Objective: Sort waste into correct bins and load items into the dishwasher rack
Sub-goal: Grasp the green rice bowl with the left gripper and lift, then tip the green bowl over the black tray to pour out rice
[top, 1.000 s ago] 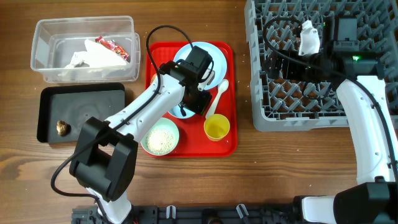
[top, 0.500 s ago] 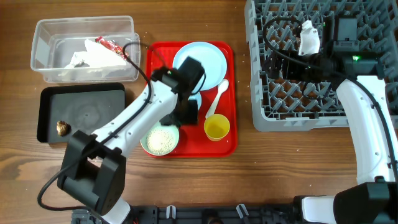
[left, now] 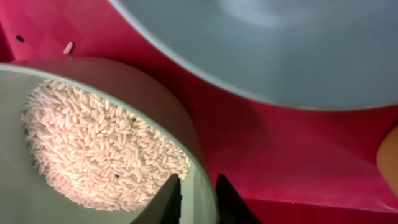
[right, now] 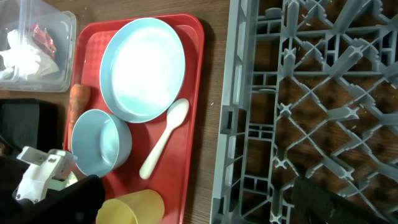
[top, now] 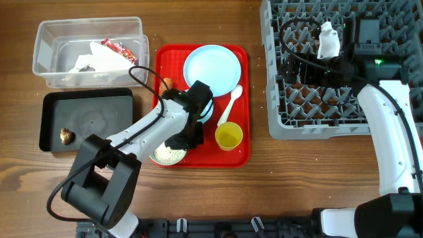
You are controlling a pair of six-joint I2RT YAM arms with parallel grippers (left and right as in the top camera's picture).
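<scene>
Where left claw (left: 198, 190) sits: astride the wall of the rice bowl (left: 155, 93), on the red tray (left: 267, 162).
Grip: fingers pinching that wall, one inside, one outside.
Rice (left: 93, 149): in the bowl, just beside the inner finger.
Blue bowl (right: 99, 143): just beside the claw.
Right claw (top: 299, 69): over the rack (top: 396, 26); spread wide.

Setting: robotics lab bench staged as a dish-clearing station. Wood-grain table (top: 211, 198) with left arm (top: 145, 129) and right arm (top: 390, 125); red tray (top: 241, 152) and rice bowl (left: 124, 74) at the left gripper (left: 191, 200) fingers (left: 166, 200). Grey dishwasher rack (top: 310, 125) to the fingers' right; clear tub (top: 43, 73) and black tray (top: 99, 116) to their left.
</scene>
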